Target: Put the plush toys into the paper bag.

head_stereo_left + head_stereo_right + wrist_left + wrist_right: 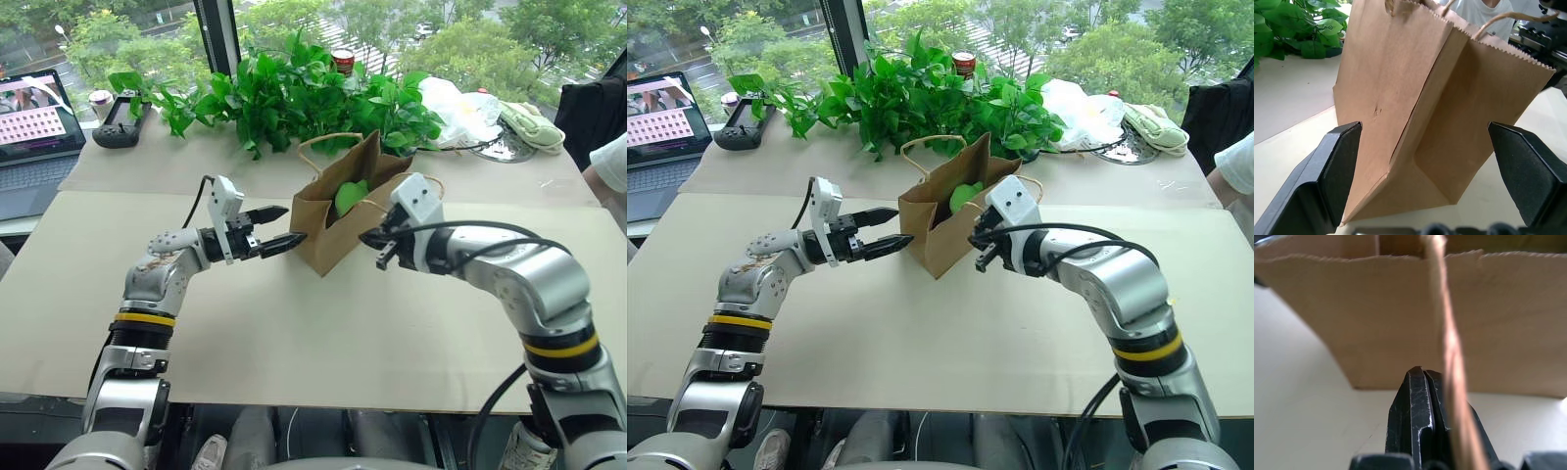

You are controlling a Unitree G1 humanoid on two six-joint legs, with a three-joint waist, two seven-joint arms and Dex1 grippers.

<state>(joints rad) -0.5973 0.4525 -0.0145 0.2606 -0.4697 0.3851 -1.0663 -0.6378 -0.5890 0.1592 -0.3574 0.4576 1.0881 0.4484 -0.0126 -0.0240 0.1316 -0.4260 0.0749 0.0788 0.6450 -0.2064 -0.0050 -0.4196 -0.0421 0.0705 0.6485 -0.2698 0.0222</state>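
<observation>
Standing on the pale counter [294, 343], the brown paper bag [338, 230] sits between the robot's two arms, its mouth open upward and its two cord handles [328, 139] looping above the rim. A lime-green plush toy [351, 196] rests inside, just visible below the bag's top edge. No red toy can be made out in these frames; it may lie deeper in the bag, though that cannot be told from here.

To one side, the left gripper [275, 230] points level toward the bag's narrow folded side, its jaws spread wide and empty. In the left wrist view the bag's creased side panel [1420, 117] stands directly ahead of the open jaws, framed between the two black fingers [1337, 171] but touching neither.

Opposite, the right gripper [982, 253] angles down near the bag's other face, its jaws pressed fully shut. In the right wrist view a twisted tan cord [1452, 382] runs just beside the closed fingertips; whether it is pinched or merely passing alongside is hard to say.

The bag stands upright, taller than it is deep, with both grippers close to it and the left the better lined up to close across its side. Leafy plants [294, 93], a laptop [34, 137] and a white plastic bag [456, 108] lie well beyond.
</observation>
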